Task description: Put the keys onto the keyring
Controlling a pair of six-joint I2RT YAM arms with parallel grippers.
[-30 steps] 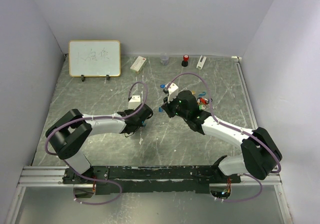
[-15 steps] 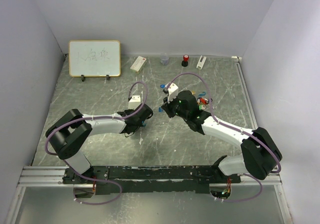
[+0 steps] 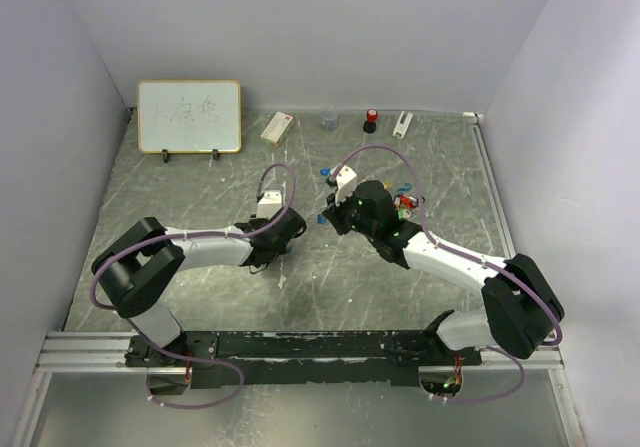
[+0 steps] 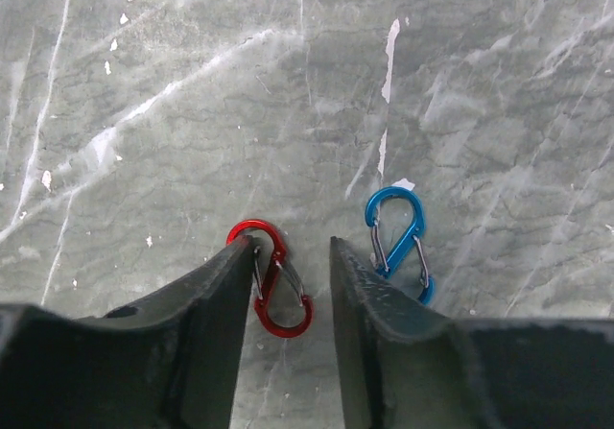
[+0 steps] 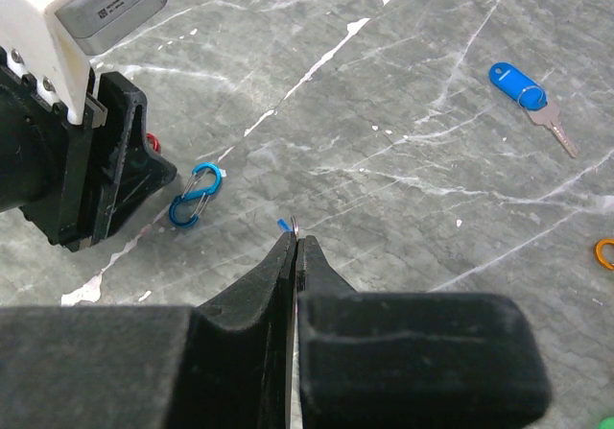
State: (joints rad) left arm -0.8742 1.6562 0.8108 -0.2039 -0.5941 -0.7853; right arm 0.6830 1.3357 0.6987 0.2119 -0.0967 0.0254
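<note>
Looking down past the left gripper (image 4: 293,247): partly open, gripping nothing. Lying flat on the grey table (image 4: 192,83) right between its two fingertips, a red clip (image 4: 271,280), with its top end hidden a little by the left finger. Just to the right of the right finger, a blue clip (image 4: 398,242), also flat, near the red one but not touching it.

Looking down past the right gripper (image 5: 295,247): squeezed tight shut. Pinched at the very tips, a key with a blue tag, seen edge on and too small to tell much more. Well ahead of these tips and off to the right, another blue-tag key (image 5: 532,98), flat on the table and well apart from the fingers. Ahead and to the left, the same blue clip, just beside the black fingers of the other gripper. At the far right edge, a bit of an orange ring (image 5: 605,253).

Seen from above: both grippers near each other in the middle of the table, tips facing, not touching. Off to the right side of the right gripper, back beside its wrist, a small heap of keys (image 3: 405,205) with red, green and blue bits. Far beyond both grippers, against the back wall, a whiteboard (image 3: 189,116) and a few small things too tiny to name.
</note>
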